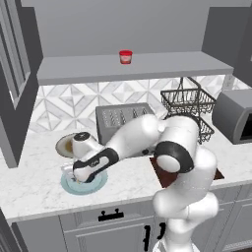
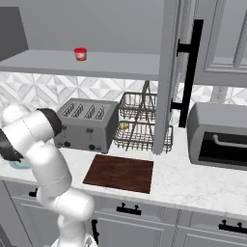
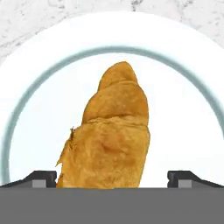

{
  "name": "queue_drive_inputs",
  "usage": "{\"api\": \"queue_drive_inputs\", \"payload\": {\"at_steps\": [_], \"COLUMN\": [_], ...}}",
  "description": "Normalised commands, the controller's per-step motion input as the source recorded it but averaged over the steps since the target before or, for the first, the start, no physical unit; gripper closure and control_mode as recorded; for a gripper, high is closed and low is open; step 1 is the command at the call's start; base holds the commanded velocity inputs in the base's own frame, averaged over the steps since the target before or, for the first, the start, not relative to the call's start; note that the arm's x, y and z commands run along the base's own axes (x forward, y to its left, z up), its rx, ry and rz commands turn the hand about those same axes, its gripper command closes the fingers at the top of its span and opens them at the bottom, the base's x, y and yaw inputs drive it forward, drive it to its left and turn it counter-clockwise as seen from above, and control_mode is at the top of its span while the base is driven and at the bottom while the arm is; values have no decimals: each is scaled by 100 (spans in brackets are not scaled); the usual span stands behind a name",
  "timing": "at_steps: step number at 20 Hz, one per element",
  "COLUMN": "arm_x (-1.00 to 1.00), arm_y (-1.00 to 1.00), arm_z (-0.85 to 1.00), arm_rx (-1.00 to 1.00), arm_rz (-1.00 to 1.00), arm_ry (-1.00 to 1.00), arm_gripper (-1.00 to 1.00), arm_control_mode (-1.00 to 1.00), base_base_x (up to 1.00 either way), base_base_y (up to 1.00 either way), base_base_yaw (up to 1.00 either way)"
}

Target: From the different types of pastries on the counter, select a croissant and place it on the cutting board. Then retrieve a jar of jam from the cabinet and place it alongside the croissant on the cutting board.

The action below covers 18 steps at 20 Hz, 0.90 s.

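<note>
Hand view shows a bumpy, flaky golden croissant (image 3: 109, 140) lying on a smooth round pale-blue plate (image 3: 183, 70). My jaws are wide open on each side of it, holding nothing.

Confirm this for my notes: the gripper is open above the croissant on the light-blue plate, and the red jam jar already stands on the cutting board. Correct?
Not quite. The jam jar stands on the cabinet shelf, as the left base view shows; the cutting board is bare. The rest holds: open gripper over the croissant on the plate.

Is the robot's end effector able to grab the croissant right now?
Probably yes. The end effector hangs open right over the croissant on the light-blue plate, one fingertip on each side, nothing in between.
</note>
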Motion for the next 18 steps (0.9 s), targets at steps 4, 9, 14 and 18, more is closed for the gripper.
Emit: {"api": "queue_drive_inputs", "payload": {"at_steps": [4,9,14,18], "arm_x": [50,-5,-84,-89], "arm_y": [42,-1,-34,-84], "arm_z": [-19,0,0,6], "arm_rx": [-13,0,0,5], "arm_rz": [0,0,-1,0], "arm_ry": [10,0,-20,-29], "arm_gripper": [100,100,100,100], "arm_control_mode": [-100,-100,-100,-100], "base_base_x": [0,0,0,0], "base_base_y": [0,0,0,0], "base_base_yaw": [0,0,0,0]}}
